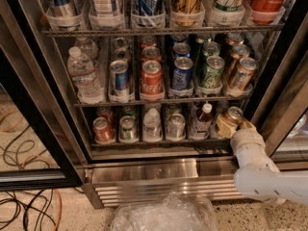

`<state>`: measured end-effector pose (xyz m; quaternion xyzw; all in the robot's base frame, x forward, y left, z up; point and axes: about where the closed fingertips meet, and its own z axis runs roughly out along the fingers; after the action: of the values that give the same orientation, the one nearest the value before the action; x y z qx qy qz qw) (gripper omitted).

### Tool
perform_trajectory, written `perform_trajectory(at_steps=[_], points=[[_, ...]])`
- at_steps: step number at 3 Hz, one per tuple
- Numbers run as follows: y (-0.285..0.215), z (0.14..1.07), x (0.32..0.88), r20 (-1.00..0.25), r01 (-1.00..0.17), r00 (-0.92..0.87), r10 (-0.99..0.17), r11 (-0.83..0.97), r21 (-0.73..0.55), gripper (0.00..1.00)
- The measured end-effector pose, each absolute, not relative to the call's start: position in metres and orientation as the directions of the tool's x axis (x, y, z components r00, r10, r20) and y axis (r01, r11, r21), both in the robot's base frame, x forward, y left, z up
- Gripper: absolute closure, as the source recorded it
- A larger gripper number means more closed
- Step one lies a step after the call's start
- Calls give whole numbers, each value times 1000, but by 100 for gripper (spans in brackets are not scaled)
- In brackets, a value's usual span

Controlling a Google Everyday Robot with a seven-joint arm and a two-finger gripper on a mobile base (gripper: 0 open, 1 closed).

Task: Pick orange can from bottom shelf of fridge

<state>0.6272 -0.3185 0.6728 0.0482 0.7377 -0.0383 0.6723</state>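
Observation:
The fridge (144, 171) stands open, with a steel frame and a louvred base grille. Its bottom shelf (159, 141) holds short cans and small bottles in lanes. The orange can (234, 114), coppery with a silver top, is at the right end of that shelf and leans a little. My gripper (234, 125) is at the shelf's front right edge, on the end of a white arm (255, 167) that comes in from the lower right. Its tan fingers (222, 127) sit on both sides of the orange can, shut on it.
A short red can (102, 129), silver cans and a dark small bottle (201, 120) fill the other lanes. Taller cans stand on the rack above (159, 100). A black door frame (284, 109) is close on the right. A clear plastic bag (163, 214) and cables (24, 206) lie on the floor.

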Motion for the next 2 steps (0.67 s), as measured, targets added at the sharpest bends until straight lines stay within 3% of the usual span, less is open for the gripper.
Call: perform_trajectory(at_steps=[2], points=[[-273,691,584,-996,-70,-83,25,997,31,100]])
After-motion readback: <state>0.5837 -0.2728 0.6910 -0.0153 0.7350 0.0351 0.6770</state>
